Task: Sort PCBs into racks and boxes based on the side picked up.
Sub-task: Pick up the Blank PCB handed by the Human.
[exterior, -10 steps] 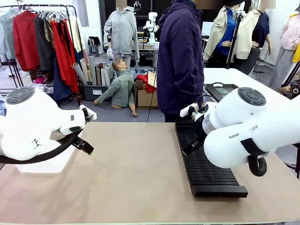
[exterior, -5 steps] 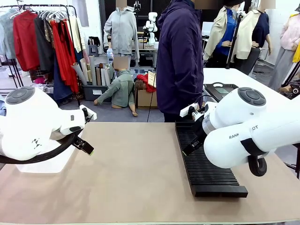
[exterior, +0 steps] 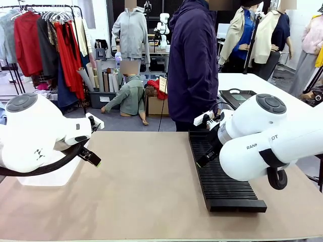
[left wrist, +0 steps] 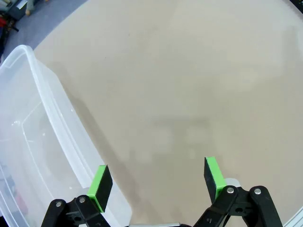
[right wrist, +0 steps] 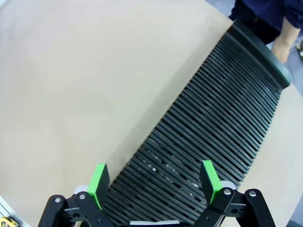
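Note:
The long black slotted rack (exterior: 219,174) lies on the table's right half, its slots holding nothing; it runs diagonally through the right wrist view as rack (right wrist: 203,137). My right gripper (right wrist: 154,182) hovers over the rack's left side, open, with nothing between its green pads; in the front view the right gripper (exterior: 206,160) sits at the rack's left side. The clear plastic tub (left wrist: 35,156) stands at the table's left, partly hidden behind my left arm as tub (exterior: 48,176). My left gripper (left wrist: 156,182) hangs open just beside the tub's rim. No PCBs are in view.
A person in a dark jacket (exterior: 194,65) stands at the far edge of the tan table (exterior: 146,186), by the rack's far end. A second white table with a shallow black tray (exterior: 241,97) lies behind on the right.

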You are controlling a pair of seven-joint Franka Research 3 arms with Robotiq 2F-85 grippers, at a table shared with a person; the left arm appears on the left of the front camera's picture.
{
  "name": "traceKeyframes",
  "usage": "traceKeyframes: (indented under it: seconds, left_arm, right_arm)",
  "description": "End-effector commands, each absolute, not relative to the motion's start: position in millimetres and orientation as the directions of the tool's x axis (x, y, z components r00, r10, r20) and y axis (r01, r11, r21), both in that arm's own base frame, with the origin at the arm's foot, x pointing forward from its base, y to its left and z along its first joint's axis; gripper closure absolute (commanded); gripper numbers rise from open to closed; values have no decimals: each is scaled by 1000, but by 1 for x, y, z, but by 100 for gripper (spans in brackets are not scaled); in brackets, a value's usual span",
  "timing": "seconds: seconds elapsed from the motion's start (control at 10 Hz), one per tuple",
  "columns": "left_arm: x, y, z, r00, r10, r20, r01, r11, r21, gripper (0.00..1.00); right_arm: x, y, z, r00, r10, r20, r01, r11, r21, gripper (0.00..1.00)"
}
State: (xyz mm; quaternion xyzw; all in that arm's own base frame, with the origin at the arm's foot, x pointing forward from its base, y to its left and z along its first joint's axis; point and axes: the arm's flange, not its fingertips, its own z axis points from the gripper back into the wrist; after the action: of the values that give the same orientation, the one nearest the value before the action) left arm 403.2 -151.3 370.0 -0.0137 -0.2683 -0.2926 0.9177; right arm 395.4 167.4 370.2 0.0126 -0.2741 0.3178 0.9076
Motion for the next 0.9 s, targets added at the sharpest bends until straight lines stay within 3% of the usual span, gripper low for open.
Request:
traceKeyframes:
  seconds: [0.0, 0.4, 0.5, 0.8]
  left_arm:
    - [403, -151, 370, 685, -530, 501, 545, 828, 132, 0]
    - [430, -143, 401, 739, -511, 439, 541, 838, 64, 0]
    - [445, -138, 416, 773, -475, 420, 522, 853, 5, 0]
    - [486, -106, 466, 857, -362, 366, 482, 815, -322, 0]
  right_arm:
    - [395, 167, 370, 648, 570, 506, -584, 798, -151, 0]
    - [420, 146, 416, 672, 520, 527, -555, 825, -106, 0]
    - [428, 141, 436, 700, 493, 517, -532, 843, -85, 0]
    - [449, 114, 487, 819, 394, 417, -507, 837, 204, 0]
